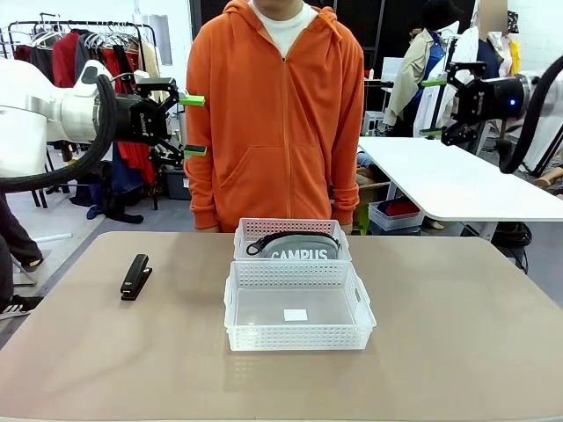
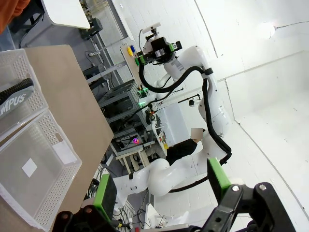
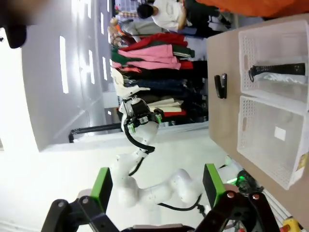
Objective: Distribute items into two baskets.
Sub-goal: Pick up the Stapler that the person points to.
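Closest on the brown table (image 1: 457,316) sits the larger basket (image 1: 299,336), a translucent white one with lattice walls, set square in the middle. It holds nothing but a small white label (image 1: 296,315) lying flat on its floor. Off to its left, well apart from it, the black stapler (image 1: 135,277) lies closed on the bare table top.

Touching the back wall of the larger basket is the smaller basket (image 1: 264,227). The grey pouch (image 1: 299,251) lies inside it, its white "CAMPUS" lettering facing the robot's side and its black strap curving over the top.

Just past that, at the far edge of the table, a person (image 1: 281,114) in an orange zip hoodie stands facing across. The hands are not visible from the front.

Both arms are held high, well clear of the table. The left gripper (image 1: 193,125) hangs at the left, beside the person's sleeve, its green-padded fingers spread wide with nothing between them. The right gripper (image 1: 433,107) hangs at the far right, its fingers likewise apart and empty.

From the left wrist, the fingers (image 2: 105,195) stand apart with only the room between them. The right wrist's own fingers (image 3: 101,186) are also apart, with the stapler (image 3: 220,86) and both baskets far off to one side.
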Controlling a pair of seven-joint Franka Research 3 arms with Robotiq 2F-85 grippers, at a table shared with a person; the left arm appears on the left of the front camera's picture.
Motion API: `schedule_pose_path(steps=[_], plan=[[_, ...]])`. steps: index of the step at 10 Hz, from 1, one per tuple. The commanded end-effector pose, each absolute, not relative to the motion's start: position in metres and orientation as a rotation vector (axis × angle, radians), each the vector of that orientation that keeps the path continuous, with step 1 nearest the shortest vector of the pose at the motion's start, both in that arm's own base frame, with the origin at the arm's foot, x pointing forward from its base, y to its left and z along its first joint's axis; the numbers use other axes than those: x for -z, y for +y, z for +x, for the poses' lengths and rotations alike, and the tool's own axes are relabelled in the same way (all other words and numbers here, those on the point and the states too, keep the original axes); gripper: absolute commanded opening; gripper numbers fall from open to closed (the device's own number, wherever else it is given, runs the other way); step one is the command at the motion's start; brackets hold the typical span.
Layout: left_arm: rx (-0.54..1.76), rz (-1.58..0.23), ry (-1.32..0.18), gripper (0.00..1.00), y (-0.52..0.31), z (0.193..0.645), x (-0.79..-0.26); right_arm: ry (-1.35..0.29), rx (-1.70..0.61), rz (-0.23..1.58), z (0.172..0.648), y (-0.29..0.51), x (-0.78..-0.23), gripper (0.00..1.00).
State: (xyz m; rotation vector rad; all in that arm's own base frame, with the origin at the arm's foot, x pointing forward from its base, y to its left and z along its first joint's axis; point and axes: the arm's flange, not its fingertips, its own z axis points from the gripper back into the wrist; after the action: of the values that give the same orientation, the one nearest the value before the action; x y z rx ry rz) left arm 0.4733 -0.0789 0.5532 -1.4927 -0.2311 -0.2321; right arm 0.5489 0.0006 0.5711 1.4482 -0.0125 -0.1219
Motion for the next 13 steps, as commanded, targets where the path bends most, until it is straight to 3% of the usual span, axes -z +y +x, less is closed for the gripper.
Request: schedule_pose_path(steps=[1, 13], plan=[[0.241, -1.494, -0.231, 1.00, -0.078, 0.472, -0.555, -0.006, 0.194, 1.496, 0.534, 0.007, -0.565, 1.00], [0.241, -1.494, -0.231, 1.00, -0.078, 0.472, -0.555, 0.019, 0.188, 1.472, 0.536, -0.001, -0.549, 1.00]])
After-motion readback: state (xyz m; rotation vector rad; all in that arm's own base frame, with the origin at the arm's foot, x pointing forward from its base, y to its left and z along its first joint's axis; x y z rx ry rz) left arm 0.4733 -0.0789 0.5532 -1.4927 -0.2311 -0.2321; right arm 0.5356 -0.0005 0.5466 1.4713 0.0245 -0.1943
